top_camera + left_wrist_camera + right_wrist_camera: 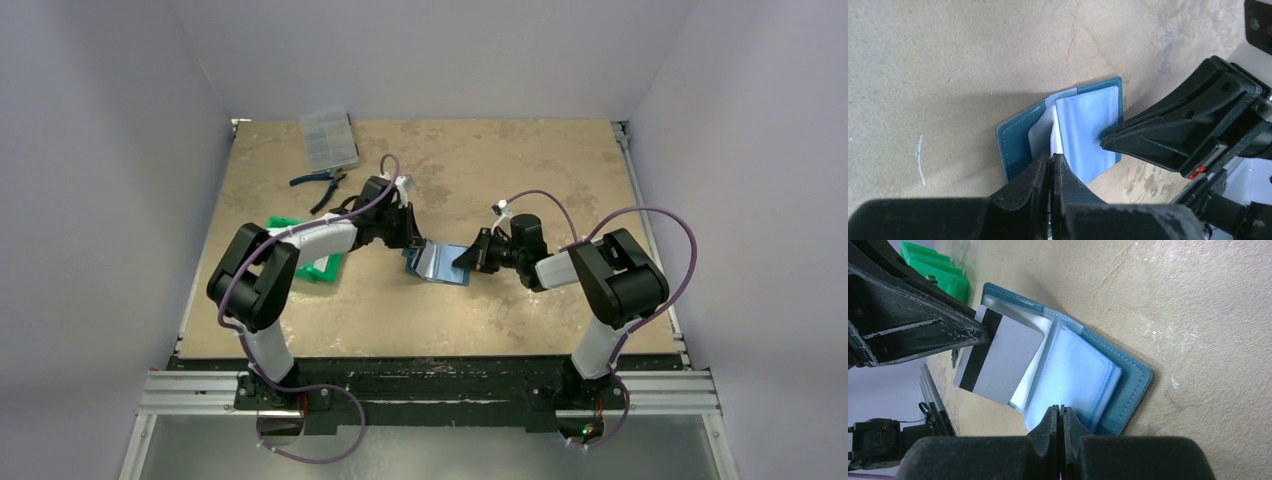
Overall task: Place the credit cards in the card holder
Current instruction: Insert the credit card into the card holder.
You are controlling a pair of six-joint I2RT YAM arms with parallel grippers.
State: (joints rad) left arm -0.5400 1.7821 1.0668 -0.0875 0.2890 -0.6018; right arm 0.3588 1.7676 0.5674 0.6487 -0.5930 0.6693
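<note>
The teal card holder (1134,386) lies open on the table, its shiny pockets (1073,380) facing up; it also shows in the top view (440,264) and the left wrist view (1015,142). My left gripper (1052,158) is shut on a grey credit card with a black stripe (1003,357), seen edge-on in the left wrist view (1056,141). The card's far end reaches the pockets by the fold. I cannot tell if it is inside one. My right gripper (1060,409) is shut, its tips pressing on the edge of the pocket stack, with nothing seen between them. No other cards show.
A green plastic tray (318,266) sits left of the card holder under the left arm, also in the right wrist view (933,265). A clear compartment box (328,138) and blue-handled pliers (318,182) lie at the back left. The two grippers (412,243) (463,259) are close together.
</note>
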